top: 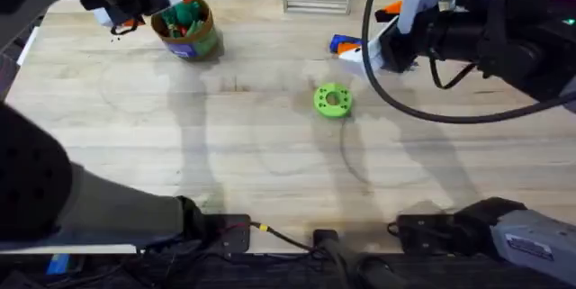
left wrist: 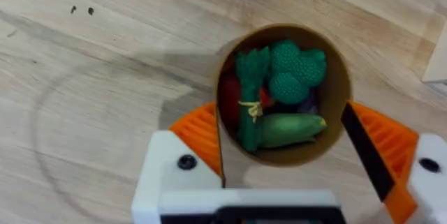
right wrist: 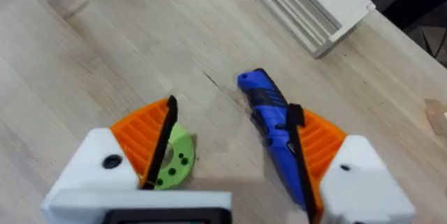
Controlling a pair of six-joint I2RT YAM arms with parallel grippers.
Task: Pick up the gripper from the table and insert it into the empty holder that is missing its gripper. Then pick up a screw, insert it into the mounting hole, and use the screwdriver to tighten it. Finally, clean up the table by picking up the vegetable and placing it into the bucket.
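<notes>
Orange-padded left gripper (left wrist: 283, 154) hangs over the bucket (left wrist: 335, 105), fingers wide apart around it, holding nothing. Vegetable (left wrist: 250, 105) lies inside. Right gripper (right wrist: 230, 151) hovers open across the table from the bucket, screwdriver (right wrist: 269, 123) against 1 finger.

The left gripper (left wrist: 283, 158) hangs directly above the bucket (left wrist: 335, 123), its 2 orange ribbed pads (left wrist: 199, 137) spread wide so that 1 shows on each side of the round brown rim, holding nothing. Inside the bucket lie toy vegetables: a dark green leafy vegetable (left wrist: 250, 98) tied with a yellow band, a knobbly green broccoli (left wrist: 297, 70), a smooth green cucumber (left wrist: 292, 128) and a bit of red. The bucket stands on a pale wooden table (left wrist: 105, 91) marked with faint curved scuffs and 2 small dark specks (left wrist: 82, 10).
</notes>
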